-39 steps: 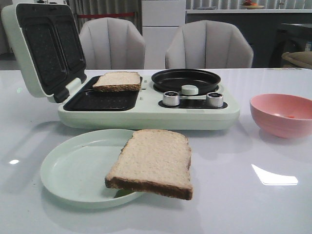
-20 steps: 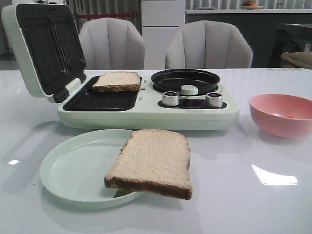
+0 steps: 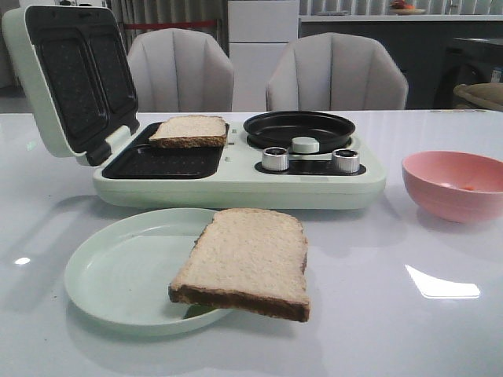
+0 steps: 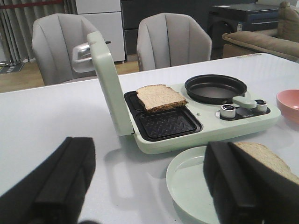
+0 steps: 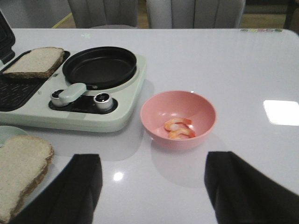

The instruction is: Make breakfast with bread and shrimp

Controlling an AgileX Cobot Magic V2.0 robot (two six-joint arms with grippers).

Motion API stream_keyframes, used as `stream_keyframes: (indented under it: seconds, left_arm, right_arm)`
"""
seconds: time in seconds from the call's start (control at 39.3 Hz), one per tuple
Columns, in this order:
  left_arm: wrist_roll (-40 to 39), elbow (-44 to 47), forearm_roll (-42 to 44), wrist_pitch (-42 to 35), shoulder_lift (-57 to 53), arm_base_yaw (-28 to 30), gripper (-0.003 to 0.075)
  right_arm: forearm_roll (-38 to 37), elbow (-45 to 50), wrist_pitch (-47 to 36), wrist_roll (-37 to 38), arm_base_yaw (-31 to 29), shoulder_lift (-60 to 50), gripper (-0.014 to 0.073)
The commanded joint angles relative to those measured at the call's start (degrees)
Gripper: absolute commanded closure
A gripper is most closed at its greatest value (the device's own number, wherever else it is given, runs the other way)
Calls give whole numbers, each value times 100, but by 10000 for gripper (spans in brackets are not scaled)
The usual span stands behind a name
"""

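Note:
One bread slice (image 3: 189, 129) lies on the far plate of the open pale green breakfast maker (image 3: 236, 185); it also shows in the left wrist view (image 4: 160, 97) and the right wrist view (image 5: 34, 61). A second bread slice (image 3: 245, 262) lies half on a pale green plate (image 3: 118, 275), overhanging its right rim. Two orange-pink shrimp (image 5: 180, 129) lie in a pink bowl (image 5: 178, 119) right of the maker. My left gripper (image 4: 149, 184) is open and empty, above the table near the plate. My right gripper (image 5: 154, 189) is open and empty, short of the bowl. Neither gripper shows in the front view.
The maker's lid (image 3: 67, 82) stands open at the left. A round black pan (image 3: 299, 128) sits on its right half, with two silver knobs (image 3: 276, 159) and a pale green knob (image 3: 306, 144) in front. Two grey chairs (image 3: 336, 72) stand behind the table.

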Motion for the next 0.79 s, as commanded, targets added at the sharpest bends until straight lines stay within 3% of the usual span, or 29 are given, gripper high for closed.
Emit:
stream_keyframes:
  seconds: [0.0, 0.28, 0.43, 0.59, 0.76]
  left_arm:
    - [-59, -149, -91, -493, 74, -41, 190]
    - [-59, -149, -91, -493, 74, -41, 190]
    - [-59, -149, -91, -493, 74, -41, 190]
    - [-59, -149, -91, -493, 74, -41, 190]
    - [-59, -149, -91, -493, 74, -41, 190]
  right_arm:
    - [400, -434, -452, -10, 91, 686, 13]
    - [1614, -1449, 411, -35, 330, 2892, 13]
    - [2313, -1886, 493, -268, 416, 3982, 13]
    - [3731, -2171, 773, -1409, 416, 4951, 13]
    - [5837, -2199, 840, -3341, 416, 5912, 13]
